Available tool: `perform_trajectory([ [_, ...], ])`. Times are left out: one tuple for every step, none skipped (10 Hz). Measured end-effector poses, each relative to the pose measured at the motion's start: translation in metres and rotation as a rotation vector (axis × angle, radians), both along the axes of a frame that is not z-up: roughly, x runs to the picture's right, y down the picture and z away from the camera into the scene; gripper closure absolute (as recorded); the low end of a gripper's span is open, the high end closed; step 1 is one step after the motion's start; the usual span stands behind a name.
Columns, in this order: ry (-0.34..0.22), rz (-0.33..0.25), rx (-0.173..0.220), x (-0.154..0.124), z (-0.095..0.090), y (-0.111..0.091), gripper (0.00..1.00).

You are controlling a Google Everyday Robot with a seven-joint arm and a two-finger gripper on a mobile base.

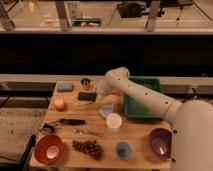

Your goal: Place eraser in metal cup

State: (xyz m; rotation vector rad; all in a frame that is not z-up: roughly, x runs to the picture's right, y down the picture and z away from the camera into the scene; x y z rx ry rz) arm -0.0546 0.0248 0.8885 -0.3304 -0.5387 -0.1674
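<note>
The eraser, a small flat black block, is held above the wooden table in its back middle part. The metal cup, small and dark silver, stands upright just behind the eraser near the table's back edge. My gripper hangs from the white arm, which reaches in from the right. It is just to the right of the eraser and to the right of and in front of the metal cup. The eraser is held by the gripper.
A blue-grey pad lies back left, a green tray back right. A white cup, blue cup, red bowl, purple bowl, grapes, a yellow fruit and a black-handled tool fill the front.
</note>
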Motion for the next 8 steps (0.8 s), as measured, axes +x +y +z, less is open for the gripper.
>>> perform_trajectory([
  [-0.005, -0.003, 0.009, -0.001, 0.000, -0.005, 1.00],
  [-0.008, -0.006, 0.014, -0.002, 0.002, -0.009, 1.00],
  [-0.013, -0.008, 0.019, -0.003, 0.003, -0.013, 1.00],
  [-0.015, -0.008, 0.023, -0.003, 0.005, -0.017, 1.00],
  [-0.016, -0.008, 0.026, -0.002, 0.007, -0.020, 1.00],
  [-0.016, -0.007, 0.030, -0.002, 0.010, -0.023, 1.00],
  [-0.018, -0.007, 0.034, -0.003, 0.013, -0.027, 1.00],
  [-0.020, -0.008, 0.037, -0.004, 0.015, -0.029, 1.00],
])
